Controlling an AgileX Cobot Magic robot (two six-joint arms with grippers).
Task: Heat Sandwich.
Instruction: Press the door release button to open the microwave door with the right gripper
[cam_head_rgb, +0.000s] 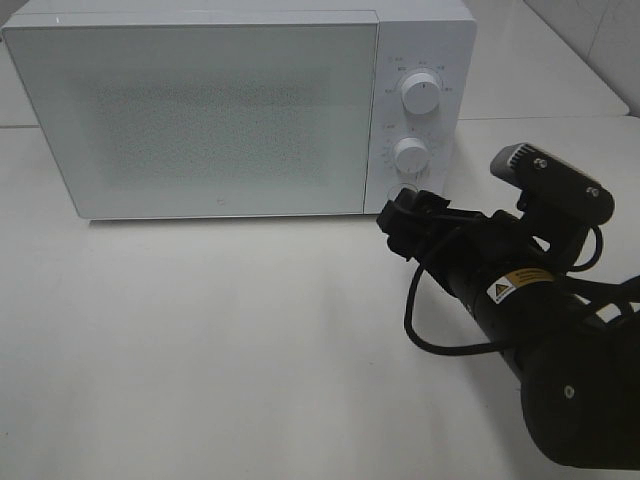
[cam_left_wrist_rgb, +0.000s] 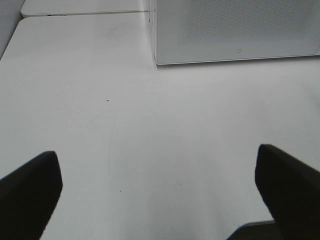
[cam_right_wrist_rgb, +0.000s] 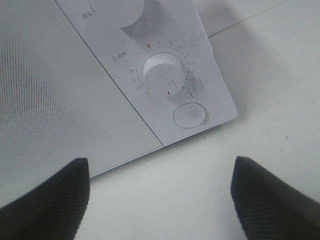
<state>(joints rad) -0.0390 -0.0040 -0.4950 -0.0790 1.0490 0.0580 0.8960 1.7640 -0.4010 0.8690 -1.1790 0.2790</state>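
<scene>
**While the Door Is Shut: Claw Positions at the Microwave**

As the exterior high view shows, the white microwave (cam_head_rgb: 200, 110) stands at the rear of the white bench (cam_head_rgb: 200, 340) with its frosted door (cam_head_rgb: 195, 115) closed flush against the body. The control panel sits to the right of the door and carries an upper knob (cam_head_rgb: 421, 92), a lower knob (cam_head_rgb: 411, 155) and, beneath these, a round button (cam_right_wrist_rgb: 189, 115).

1. Right claw (cam_head_rgb: 403, 212): spread, with nothing between its fingers (cam_right_wrist_rgb: 45, 202). It sits low, just in front of the bottom right corner of the microwave, and points at the control panel. The right wrist view frames the lower knob and the round button between the two fingers, with a strip of bare bench between the fingertips and the microwave's base. A black cable (cam_head_rgb: 420, 325) loops below the arm.

2. Left claw (cam_left_wrist_rgb: 160, 195): spread, with nothing between its fingers. It hangs over bare bench, well apart from the microwave, and the lower left corner of the door lies ahead of it. This claw does not appear in the exterior high view.

3. Sandwich: its location cannot be told; the frosted door does not let the cavity be seen
</scene>
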